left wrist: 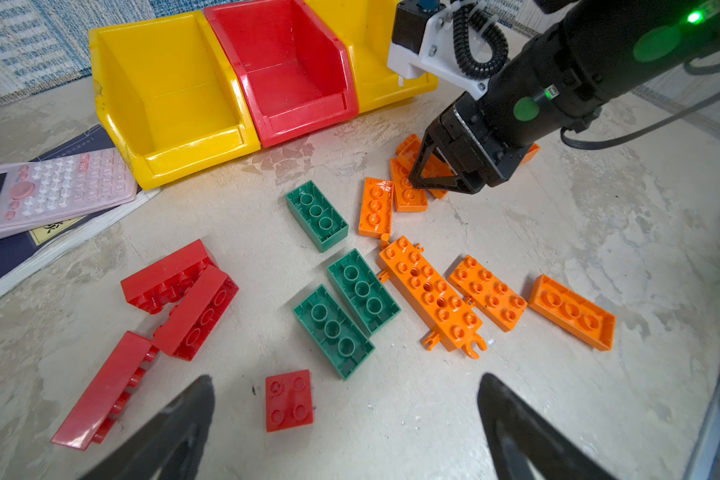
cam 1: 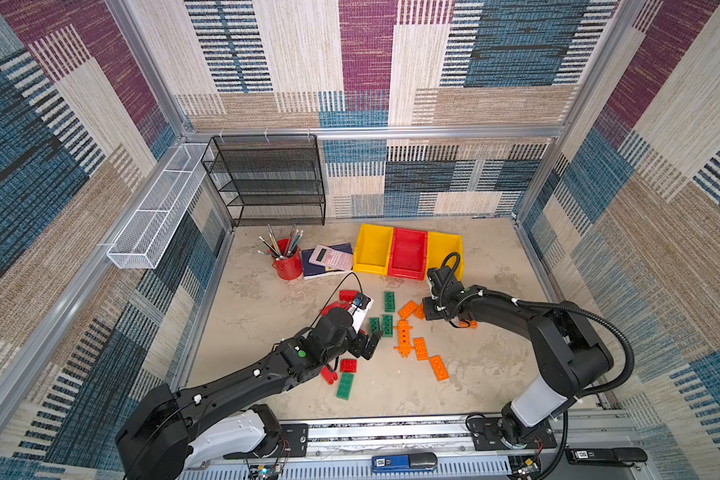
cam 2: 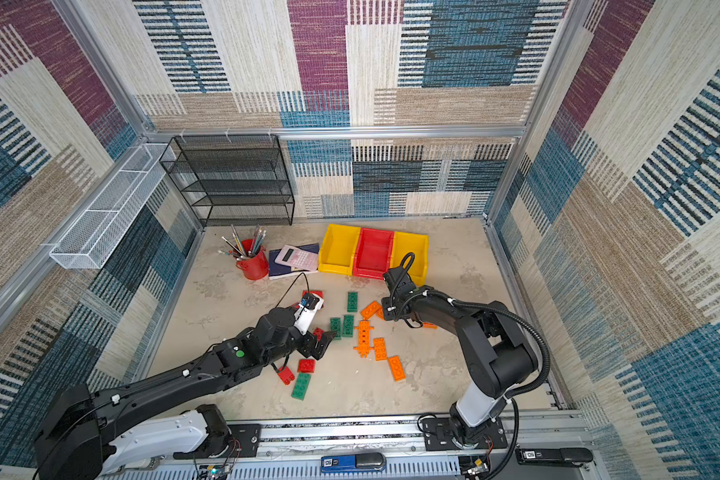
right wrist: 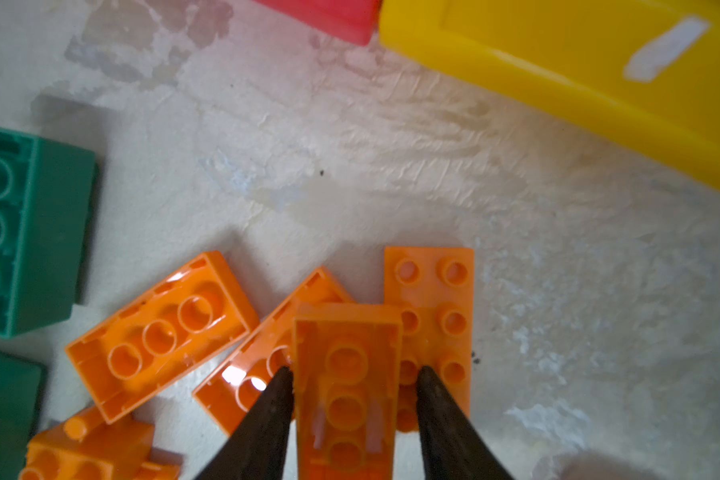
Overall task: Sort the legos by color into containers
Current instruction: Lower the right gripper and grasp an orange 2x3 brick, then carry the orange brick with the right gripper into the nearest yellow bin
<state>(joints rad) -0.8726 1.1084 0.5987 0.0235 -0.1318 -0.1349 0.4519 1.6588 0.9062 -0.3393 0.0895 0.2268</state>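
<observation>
Yellow and red plastic bins (cam 1: 408, 272), three joined, looked empty where visible, while red, green and orange studded bricks (left wrist: 362, 291) lay across the table (cam 1: 267, 299); the right gripper (right wrist: 354, 370) pinched one orange brick (right wrist: 348, 332) near them, and the left gripper (left wrist: 346, 377) hung wide open, empty.

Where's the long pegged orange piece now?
In both top views the long orange piece lies near the middle of the table, with two green bricks just left of it and an orange brick close on its right.
</observation>
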